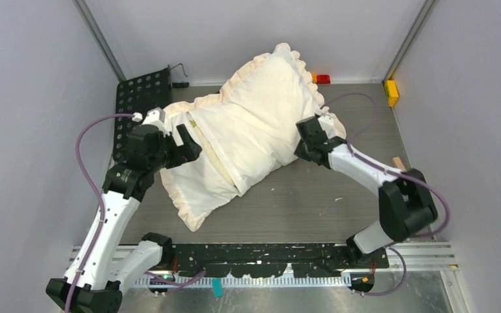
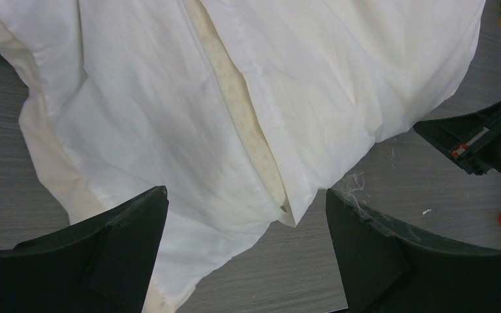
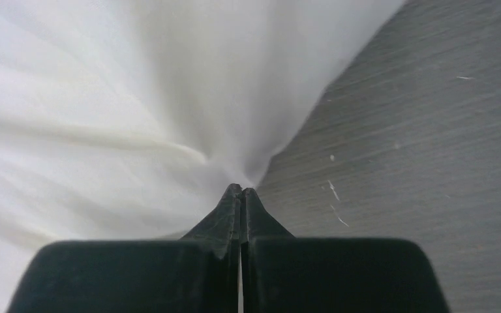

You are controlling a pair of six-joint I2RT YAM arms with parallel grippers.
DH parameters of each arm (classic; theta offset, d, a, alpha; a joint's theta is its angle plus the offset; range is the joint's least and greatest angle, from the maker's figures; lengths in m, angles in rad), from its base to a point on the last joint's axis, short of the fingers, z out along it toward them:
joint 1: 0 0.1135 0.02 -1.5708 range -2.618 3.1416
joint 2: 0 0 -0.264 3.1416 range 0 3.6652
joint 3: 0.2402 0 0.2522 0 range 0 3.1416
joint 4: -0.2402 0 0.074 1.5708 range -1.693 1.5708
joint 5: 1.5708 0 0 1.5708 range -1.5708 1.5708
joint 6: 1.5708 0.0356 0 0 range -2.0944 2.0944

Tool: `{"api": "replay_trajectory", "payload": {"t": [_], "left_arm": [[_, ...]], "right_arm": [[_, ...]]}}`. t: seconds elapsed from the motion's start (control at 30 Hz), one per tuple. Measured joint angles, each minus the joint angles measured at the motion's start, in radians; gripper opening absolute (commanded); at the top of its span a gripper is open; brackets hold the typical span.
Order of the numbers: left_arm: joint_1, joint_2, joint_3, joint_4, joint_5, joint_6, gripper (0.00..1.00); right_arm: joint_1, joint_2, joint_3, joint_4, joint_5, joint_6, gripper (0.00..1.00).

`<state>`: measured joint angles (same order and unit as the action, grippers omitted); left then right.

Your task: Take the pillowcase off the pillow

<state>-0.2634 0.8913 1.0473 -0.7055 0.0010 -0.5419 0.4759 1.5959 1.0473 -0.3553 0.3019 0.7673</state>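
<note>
The pillowcase (image 1: 248, 130) lies on the counter (image 1: 313, 202) between the left hand (image 2: 246, 192) and the right hand (image 3: 240, 188). The pillow (image 2: 254, 140) sits inside it, peeking out just ahead of the left hand. The right hand is shut just above the pillowcase's edge, with bare counter to its right.

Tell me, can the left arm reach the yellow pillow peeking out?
Probably yes. The left gripper hangs open over the slit in the pillowcase where the pillow shows, with nothing in between.

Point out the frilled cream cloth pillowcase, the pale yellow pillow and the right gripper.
frilled cream pillowcase (image 1: 261, 124): top view, smooth upper face.
pale yellow pillow (image 2: 253, 134): left wrist view, strip showing in the opening.
right gripper (image 3: 241, 190): right wrist view, between its shut fingertips.
</note>
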Motion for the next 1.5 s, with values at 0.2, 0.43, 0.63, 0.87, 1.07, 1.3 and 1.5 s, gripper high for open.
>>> {"api": "replay_trajectory", "payload": {"t": [0.2,0.43,0.63,0.87,1.07,1.3,1.5], "left_arm": [[0.0,-0.006,-0.044,0.01,0.06,-0.027,0.93],[0.0,-0.021,-0.084,0.025,0.079,-0.053,0.92],[0.0,-0.021,-0.088,0.037,0.079,-0.066,0.93],[0.0,-0.007,-0.088,0.063,0.077,-0.082,0.93],[0.0,0.022,-0.098,0.084,0.071,-0.119,0.93],[0.0,0.049,-0.161,0.114,0.075,-0.171,0.87],[-0.02,0.108,-0.188,0.143,0.097,-0.192,0.83]], "right_arm": [[0.0,-0.359,-0.168,-0.01,0.076,0.019,0.0],[0.0,-0.541,-0.231,-0.008,0.093,0.036,0.87],[-0.002,-0.389,-0.164,0.01,0.017,0.006,0.89],[-0.025,-0.12,-0.017,0.084,-0.057,0.015,0.91],[-0.075,0.125,0.13,0.08,-0.051,0.019,0.72],[-0.092,0.105,0.079,0.115,-0.032,0.026,0.0],[-0.081,-0.241,-0.148,0.068,-0.024,0.03,0.0]]}}
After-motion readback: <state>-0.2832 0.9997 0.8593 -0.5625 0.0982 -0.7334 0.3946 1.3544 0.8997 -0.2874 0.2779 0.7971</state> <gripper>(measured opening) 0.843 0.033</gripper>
